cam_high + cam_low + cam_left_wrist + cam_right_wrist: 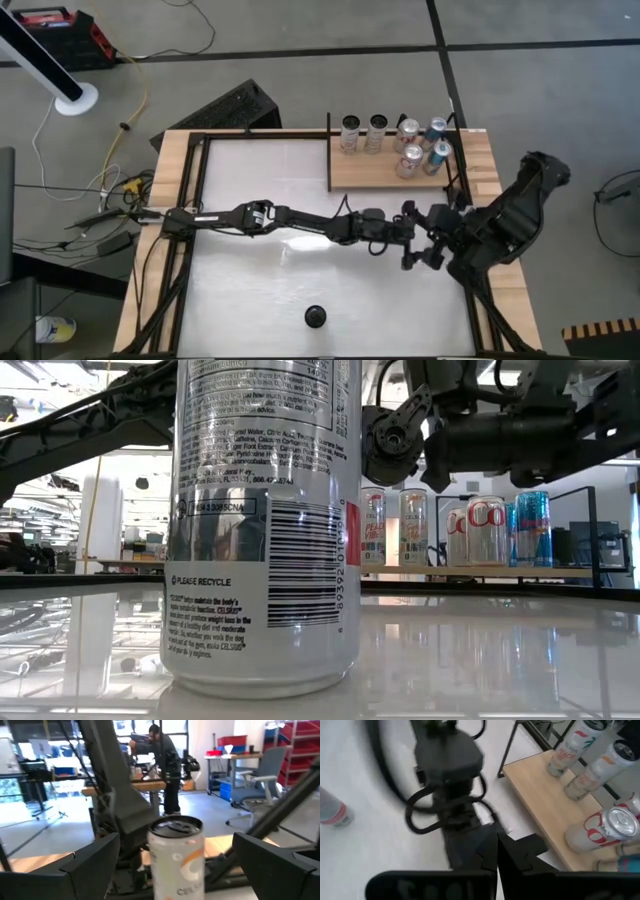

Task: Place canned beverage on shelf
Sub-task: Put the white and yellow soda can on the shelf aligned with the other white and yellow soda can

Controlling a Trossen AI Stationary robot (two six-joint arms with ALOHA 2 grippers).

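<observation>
A white can with an orange mark [176, 855] stands upright between the two fingers of my left gripper [177, 870], which is open with a gap on each side of the can. The can's foot is cut off by the picture's lower edge. My left arm reaches across the table toward its right side [418, 235]. My right gripper [495, 857] is shut on nothing and hangs above the table's right side [440, 252], pointing slantwise down. The light-wood shelf [380, 175] lies at the far right and bears several upright cans [405, 145].
Another can stands alone near the table's near edge [315, 317] and fills the low view [260, 530]. My two arms are close together at the right. Thin black rods edge the shelf [507, 750]. A person [160, 765] stands in the room beyond.
</observation>
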